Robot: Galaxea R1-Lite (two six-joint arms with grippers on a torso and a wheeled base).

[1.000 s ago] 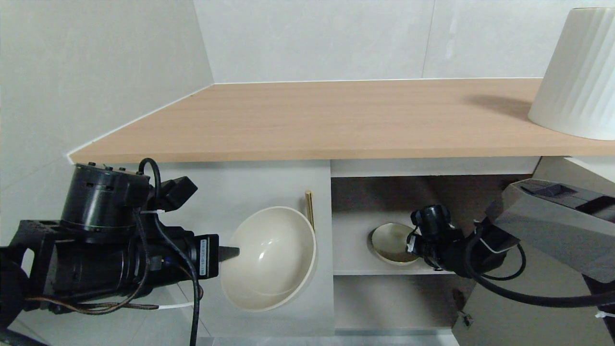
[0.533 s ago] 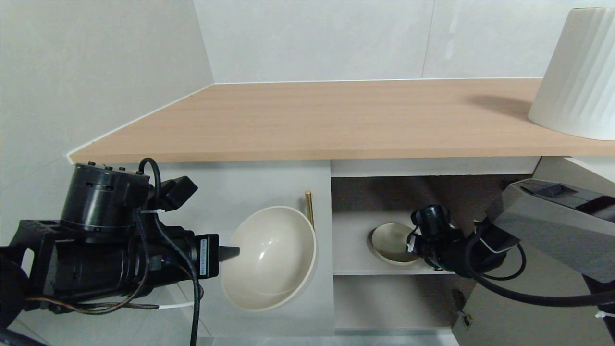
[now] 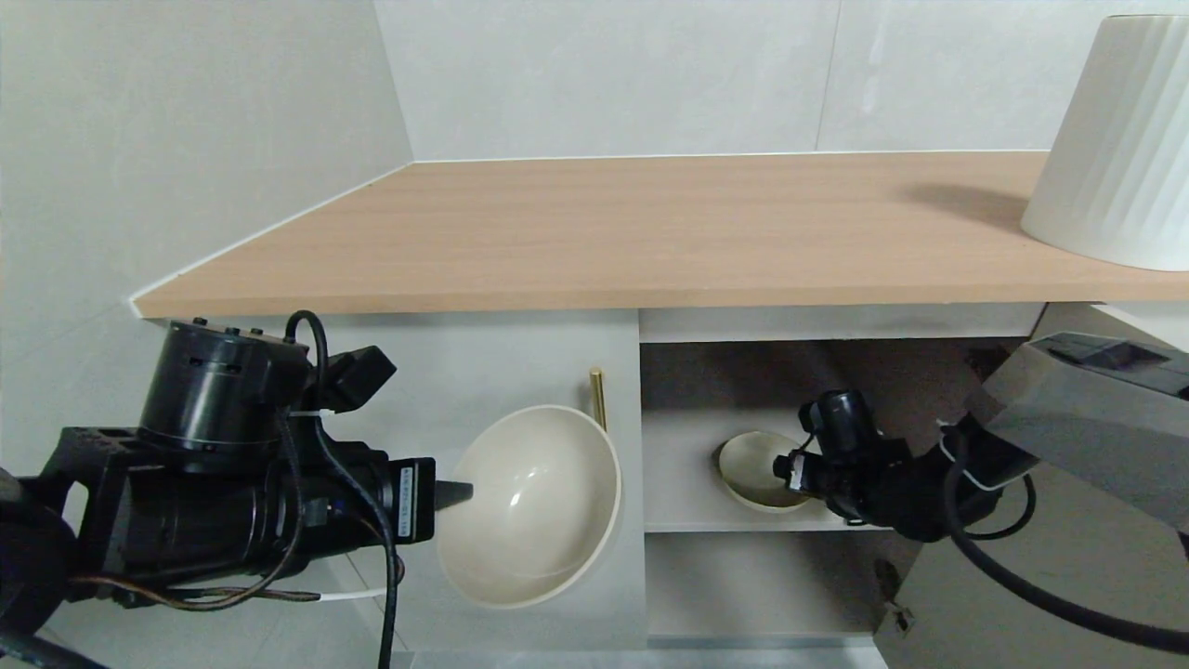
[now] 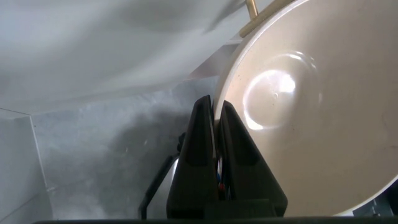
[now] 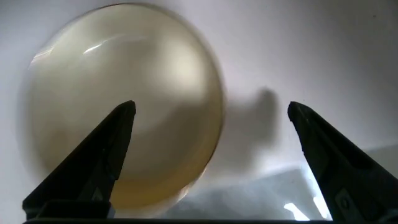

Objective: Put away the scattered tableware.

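Cabinet shelf [image 3: 676, 497] bears small bowl [image 3: 751, 469]; right claw [image 5: 210, 109] released; left claw [image 4: 214, 103] grasps large bowl [image 3: 539, 509].

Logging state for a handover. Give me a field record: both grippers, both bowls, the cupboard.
large bowl: cream, tilted, before the closed cupboard door
left gripper: shut on the large bowl's rim
small bowl: on the shelf in the cupboard's open side
right gripper: open, facing the small bowl
countertop: white lampshade at its right end

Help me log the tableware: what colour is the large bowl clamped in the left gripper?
The large bowl is plain cream-white with no pattern, best seen in the head view.
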